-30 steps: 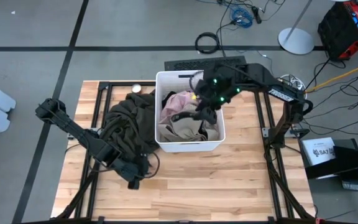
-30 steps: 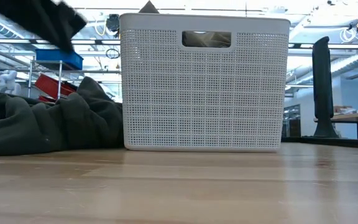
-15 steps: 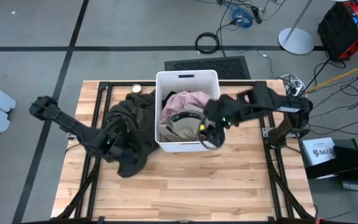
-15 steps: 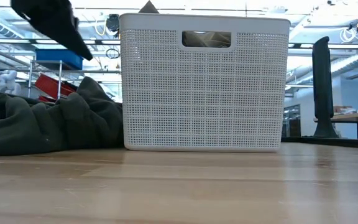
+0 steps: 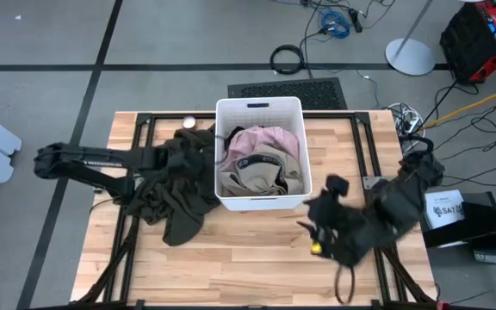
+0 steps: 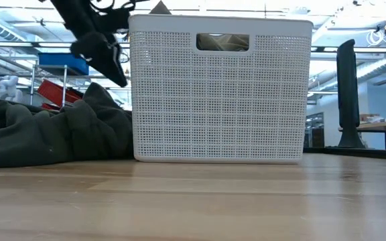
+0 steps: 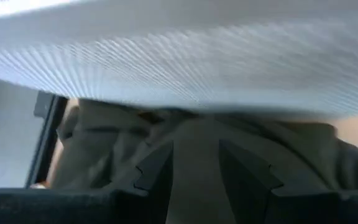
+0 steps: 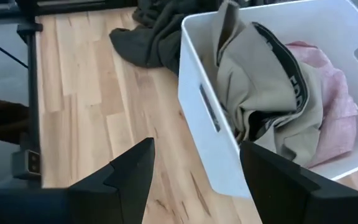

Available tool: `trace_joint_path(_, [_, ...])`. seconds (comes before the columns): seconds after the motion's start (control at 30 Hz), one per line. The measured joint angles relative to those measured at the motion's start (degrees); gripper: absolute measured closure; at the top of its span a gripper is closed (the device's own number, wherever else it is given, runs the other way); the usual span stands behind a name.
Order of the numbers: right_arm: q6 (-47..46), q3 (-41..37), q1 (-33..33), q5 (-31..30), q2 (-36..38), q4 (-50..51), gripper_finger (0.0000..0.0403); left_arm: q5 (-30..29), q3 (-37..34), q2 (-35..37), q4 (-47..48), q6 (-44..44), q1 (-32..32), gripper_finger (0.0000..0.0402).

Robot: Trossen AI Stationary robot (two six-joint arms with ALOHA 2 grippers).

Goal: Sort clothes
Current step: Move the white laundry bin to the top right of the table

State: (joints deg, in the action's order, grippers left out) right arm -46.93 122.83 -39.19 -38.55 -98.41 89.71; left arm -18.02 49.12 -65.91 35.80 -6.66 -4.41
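Observation:
A large dark olive garment (image 5: 175,185) lies heaped on the table against the left side of the white bin (image 5: 259,104). In the bin are a pale pink garment (image 5: 263,138) and a beige one with a lettered waistband (image 8: 260,93). My left gripper (image 5: 198,145) hangs open above the olive heap (image 7: 191,134), close to the bin's left wall (image 6: 134,87). My right gripper (image 5: 317,227) is open in the air off the bin's near right corner, nothing between its fingers (image 8: 135,168).
Black frame rails (image 5: 367,159) run along the table's left and right sides. A small round object (image 5: 189,122) sits at the far edge beside the bin. Bare wood (image 5: 248,254) stretches along the near side.
My left gripper has swung from the table's near side toward the far edge and the bin, and now stands over the olive heap. My right gripper has left the space above the bin and moved toward the near right, turning as it went. The clothes lie as before.

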Motion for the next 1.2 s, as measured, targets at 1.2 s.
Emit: trace_joint_path(1.2, [-25.0,-23.0,-14.9,-11.1,-0.1,0.0,0.0234,20.7,28.5,-35.9,-18.3,-22.2,-10.4,0.0263])
